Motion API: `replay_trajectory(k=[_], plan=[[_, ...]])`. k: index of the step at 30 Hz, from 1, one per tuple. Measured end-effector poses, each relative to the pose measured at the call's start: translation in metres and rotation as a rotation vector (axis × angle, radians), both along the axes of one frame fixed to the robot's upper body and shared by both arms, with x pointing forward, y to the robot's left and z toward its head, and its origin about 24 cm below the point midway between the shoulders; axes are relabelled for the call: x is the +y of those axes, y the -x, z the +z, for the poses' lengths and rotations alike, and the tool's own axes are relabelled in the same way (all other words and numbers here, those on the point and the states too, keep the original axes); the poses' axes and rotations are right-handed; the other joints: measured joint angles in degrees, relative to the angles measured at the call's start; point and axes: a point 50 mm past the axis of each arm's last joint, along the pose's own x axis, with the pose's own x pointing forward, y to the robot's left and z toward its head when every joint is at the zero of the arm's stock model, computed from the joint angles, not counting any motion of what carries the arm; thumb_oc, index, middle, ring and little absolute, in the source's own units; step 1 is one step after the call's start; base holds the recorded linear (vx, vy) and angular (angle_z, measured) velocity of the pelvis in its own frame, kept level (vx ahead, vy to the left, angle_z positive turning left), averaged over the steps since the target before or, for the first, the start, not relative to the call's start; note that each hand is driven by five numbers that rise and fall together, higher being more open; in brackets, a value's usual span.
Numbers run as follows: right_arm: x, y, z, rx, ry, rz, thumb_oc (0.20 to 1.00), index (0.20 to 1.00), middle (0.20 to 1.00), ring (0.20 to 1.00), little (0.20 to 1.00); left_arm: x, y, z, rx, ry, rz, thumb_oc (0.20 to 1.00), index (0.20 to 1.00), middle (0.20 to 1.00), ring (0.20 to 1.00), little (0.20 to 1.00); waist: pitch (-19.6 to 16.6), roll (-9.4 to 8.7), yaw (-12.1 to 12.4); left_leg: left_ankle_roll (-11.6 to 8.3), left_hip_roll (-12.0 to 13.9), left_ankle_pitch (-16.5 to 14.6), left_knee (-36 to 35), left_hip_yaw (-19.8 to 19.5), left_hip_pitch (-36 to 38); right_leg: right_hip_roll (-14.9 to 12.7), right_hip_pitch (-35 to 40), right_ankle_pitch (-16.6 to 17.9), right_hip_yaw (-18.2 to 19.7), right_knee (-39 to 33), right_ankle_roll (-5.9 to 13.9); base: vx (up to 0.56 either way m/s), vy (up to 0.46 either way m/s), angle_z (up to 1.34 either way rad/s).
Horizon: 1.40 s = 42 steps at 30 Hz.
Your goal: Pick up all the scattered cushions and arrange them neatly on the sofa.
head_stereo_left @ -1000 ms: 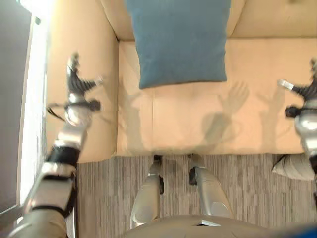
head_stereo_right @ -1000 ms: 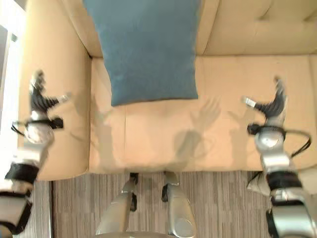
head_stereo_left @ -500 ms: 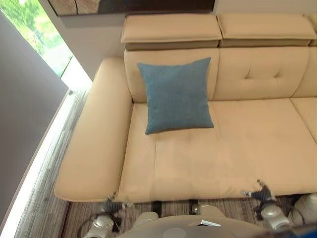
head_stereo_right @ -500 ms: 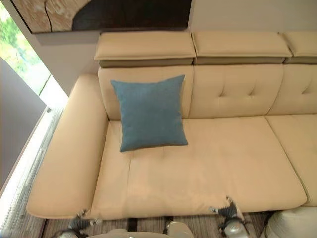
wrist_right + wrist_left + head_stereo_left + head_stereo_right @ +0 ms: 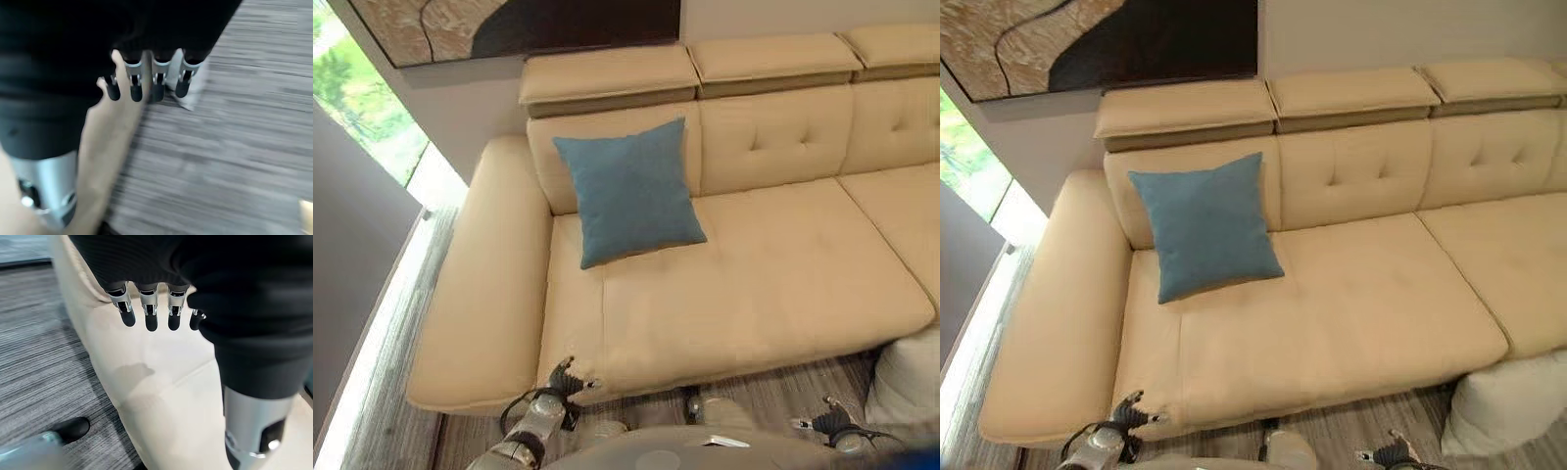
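One blue cushion (image 5: pixel 631 191) sits on the sofa (image 5: pixel 773 284) already, propped upright vs the backrest at the end by the armrest (image 5: pixel 484 284). Leaning there keeps it standing and tidy, so that one looks done. A pale cushion (image 5: pixel 1508 401) lies on the floor (image 5: pixel 234 161) just off the sofa's front edge, on the robot's right. Prob the next target, since it's off the seat.

Left hand (image 5: pixel 563 377) hangs low at the seat's front corner, near the armrest; fingers (image 5: pixel 149 313) straight and relaxed, nothing in them. Right hand (image 5: pixel 829 423) is low over the floor, close beside the pale cushion but apart from it; fingers (image 5: pixel 139 83) also straight, empty. Both arms down and idle fits a robot backing off to look for the next item rather than reaching.

Vs 0.5 s ago: whole view has swung toward the robot's right, so that's camera motion, not the sofa. More of the seat sections on the right show now, plus more of the wall picture (image 5: pixel 1087 44). Blue cushion keeps its spot on the sofa. Pale cushion shows much more fully at the lower right than before. Left hand sits higher in view, up at the seat corner; right hand stays low near the bottom edge, with the pale cushion nearer to it.
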Motion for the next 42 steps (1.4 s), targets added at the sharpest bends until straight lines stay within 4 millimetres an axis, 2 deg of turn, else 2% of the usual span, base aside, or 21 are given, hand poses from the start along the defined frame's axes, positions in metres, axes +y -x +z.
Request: replay_trajectory(k=[2,3,5,7,9,11,14,15,20,21,22,24,27,29,31,32,33,36,38,39,42], plan=[[0.011,0.005,-0.005,0.033,-0.019,-0.002,1.000,1.000,1.000,1.000,1.000,-0.002,0.008,-0.003,0.026,-0.024,-0.066,1.000,1.000,1.000,1.000,1.000,0.0,-2.50,0.6,1.74,-3.2,3.1,-1.2,3.1,-0.4,-2.6,-3.6,0.2,2.6,2.8,2.95,-0.29,0.278,-0.44],[0.010,-0.001,-0.005,0.049,-0.022,0.001,1.000,1.000,1.000,1.000,1.000,-0.002,0.012,-0.005,0.047,-0.037,-0.113,1.000,1.000,1.000,1.000,1.000,0.0,-2.23,1.2,2.67,-3.4,3.2,-1.6,4.7,-0.7,-2.8,-5.0,1.2,4.4,4.1,4.20,-0.20,0.092,-0.93],[-0.008,-0.039,0.010,-0.026,0.026,0.016,1.000,1.000,1.000,1.000,1.000,0.008,0.026,-0.008,0.092,-0.049,-0.103,1.000,1.000,1.000,1.000,1.000,0.9,0.10,3.8,2.78,-0.8,5.9,-4.9,9.0,-0.8,-0.6,-9.6,-0.5,-0.2,11.7,5.74,-0.23,0.103,-1.01],[-0.028,-0.067,0.027,-0.094,0.081,0.030,1.000,1.000,1.000,1.000,1.000,0.025,0.022,-0.003,0.090,-0.098,-0.107,1.000,1.000,1.000,1.000,1.000,2.8,2.71,5.9,2.87,2.8,7.4,-6.0,10.4,-1.2,-0.1,-7.3,-9.3,-6.6,22.4,6.01,-0.20,0.108,-0.44],[-0.032,-0.074,0.031,-0.109,0.087,0.033,1.000,1.000,1.000,1.000,1.000,0.039,0.023,0.001,0.096,-0.133,-0.103,1.000,1.000,1.000,1.000,1.000,2.7,2.98,7.5,2.82,4.7,7.5,-6.8,10.8,0.8,-0.4,-0.8,-18.3,-8.0,31.1,5.14,-0.11,0.005,-0.19],[-0.029,-0.076,0.031,-0.112,0.075,0.042,1.000,1.000,1.000,1.000,1.000,0.048,0.027,0.002,0.107,-0.143,-0.093,1.000,1.000,1.000,1.000,1.000,0.7,2.03,9.9,2.07,5.9,7.7,-7.9,12.5,2.4,-1.0,5.9,-21.4,-8.3,28.7,5.20,-0.06,-0.065,-0.56],[-0.007,-0.070,0.020,-0.094,0.026,0.080,1.000,1.000,1.000,1.000,1.000,0.032,0.036,-0.005,0.123,-0.092,-0.074,1.000,1.000,1.000,1.000,1.000,-2.1,1.06,9.2,-1.18,7.5,9.8,-8.5,11.6,2.3,4.0,14.5,-17.2,-9.1,7.8,-1.51,0.03,-0.139,-0.76],[0.008,-0.060,0.011,-0.070,-0.018,0.081,1.000,1.000,1.000,1.000,1.000,0.023,0.034,-0.007,0.118,-0.068,-0.080,1.000,1.000,1.000,1.000,1.000,-3.7,0.91,9.0,-2.39,8.5,9.5,-7.8,11.4,1.3,5.6,14.6,-16.5,-7.8,6.3,-2.46,0.02,-0.173,-0.26],[-0.002,-0.047,0.009,-0.039,-0.006,0.003,1.000,1.000,1.000,1.000,1.000,0.006,0.003,0.000,0.051,-0.064,-0.181,1.000,1.000,1.000,1.000,1.000,-1.7,0.12,7.4,-8.83,8.3,12.0,2.4,4.6,-5.3,6.3,14.1,-16.4,-6.5,5.9,-4.06,-0.05,-0.064,0.20],[-0.005,-0.054,0.013,-0.049,0.006,0.008,1.000,1.000,1.000,1.000,1.000,0.000,0.011,-0.004,0.075,-0.048,-0.188,1.000,1.000,1.000,1.000,1.000,-1.3,0.06,8.7,-9.11,5.5,9.8,3.0,-5.4,-5.3,6.2,13.0,-15.0,-3.3,5.7,-4.54,-0.02,0.074,-1.03],[-0.009,-0.063,0.017,-0.075,0.018,0.013,1.000,1.000,1.000,1.000,1.000,-0.006,0.019,-0.008,0.093,-0.028,-0.180,1.000,1.000,1.000,1.000,1.000,-1.0,0.90,8.9,-8.79,3.4,9.1,1.8,-10.0,-4.4,6.3,12.8,-13.2,-1.5,4.2,-4.31,-0.01,0.126,-1.17],[-0.014,-0.066,0.020,-0.083,0.028,0.002,1.000,1.000,1.000,1.000,1.000,-0.010,0.020,-0.009,0.098,-0.018,-0.179,1.000,1.000,1.000,1.000,1.000,-0.6,1.48,8.2,-8.33,2.4,8.9,0.0,-11.3,-3.4,6.6,13.4,-10.3,-0.8,1.7,-4.81,-0.03,0.165,-0.57],[-0.010,-0.074,0.022,-0.109,0.022,-0.029,1.000,1.000,1.000,1.000,1.000,-0.019,0.005,-0.006,0.066,-0.008,-0.200,1.000,1.000,1.000,1.000,1.000,0.5,3.45,6.4,-3.52,2.9,9.4,-9.0,-7.6,0.6,7.5,10.6,-6.3,4.3,0.0,-2.72,-0.11,0.257,-0.84],[0.016,-0.095,0.021,-0.166,-0.041,-0.033,1.000,1.000,1.000,1.000,1.000,-0.024,-0.005,-0.002,0.047,-0.027,-0.261,1.000,1.000,1.000,1.000,1.000,2.0,3.39,7.1,-0.12,2.1,11.4,-11.4,0.8,0.2,5.4,4.8,-7.1,8.0,2.8,0.87,-0.23,0.228,-1.85],[0.032,-0.101,0.019,-0.169,-0.077,-0.016,1.000,1.000,1.000,1.000,1.000,-0.018,-0.012,0.001,0.034,-0.050,-0.263,1.000,1.000,1.000,1.000,1.000,3.9,3.96,7.0,1.82,1.3,12.0,-10.8,5.2,-0.9,1.5,0.7,-9.2,0.2,9.4,3.80,-0.21,0.133,-1.37],[0.036,-0.098,0.016,-0.158,-0.090,-0.026,1.000,1.000,1.000,1.000,1.000,-0.013,-0.018,0.005,0.019,-0.067,-0.264,1.000,1.000,1.000,1.000,1.000,4.6,4.72,9.2,2.66,1.9,11.9,-10.3,8.6,-1.2,-1.8,-1.8,-12.5,-10.1,19.4,4.08,-0.14,0.130,-1.03],[0.036,-0.097,0.016,-0.158,-0.091,-0.033,1.000,1.000,1.000,1.000,1.000,-0.010,-0.019,0.006,0.017,-0.074,-0.260,1.000,1.000,1.000,1.000,1.000,4.6,4.92,9.8,2.95,2.1,11.7,-10.1,9.0,-1.2,-3.3,-0.6,-14.2,-14.1,22.6,3.76,-0.08,0.104,-0.84],[0.035,-0.100,0.018,-0.180,-0.095,-0.078,1.000,1.000,1.000,1.000,1.000,0.003,-0.006,0.002,0.054,-0.100,-0.238,1.000,1.000,1.000,1.000,1.000,4.1,3.90,11.1,2.52,2.7,12.1,-10.4,11.1,-0.3,-2.5,6.4,-20.3,-12.7,23.9,3.24,-0.08,0.001,-0.38],[0.042,-0.113,0.021,-0.193,-0.096,-0.053,1.000,1.000,1.000,1.000,1.000,0.004,0.010,-0.004,0.100,-0.096,-0.226,1.000,1.000,1.000,1.000,1.000,3.6,4.17,14.2,1.90,5.0,12.4,-10.1,16.6,-0.1,-3.6,9.1,-23.5,-20.5,26.2,2.51,-0.06,-0.086,-1.30],[0.060,-0.129,0.026,-0.236,-0.130,-0.013,1.000,1.000,1.000,1.000,1.000,0.007,0.015,-0.005,0.120,-0.107,-0.232,1.000,1.000,1.000,1.000,1.000,2.1,3.31,16.1,0.30,5.7,12.6,-9.3,17.8,-0.6,-1.7,14.6,-21.4,-23.4,14.7,0.49,0.01,-0.155,-1.10],[0.055,-0.107,0.018,-0.234,-0.129,-0.013,1.000,1.000,1.000,1.000,1.000,-0.009,0.019,-0.009,0.110,-0.063,-0.239,1.000,1.000,1.000,1.000,1.000,-1.6,4.32,14.4,-2.54,7.8,13.3,-8.9,14.4,-0.4,2.2,16.9,-19.5,-20.6,8.9,-0.72,-0.04,-0.118,-0.36]])
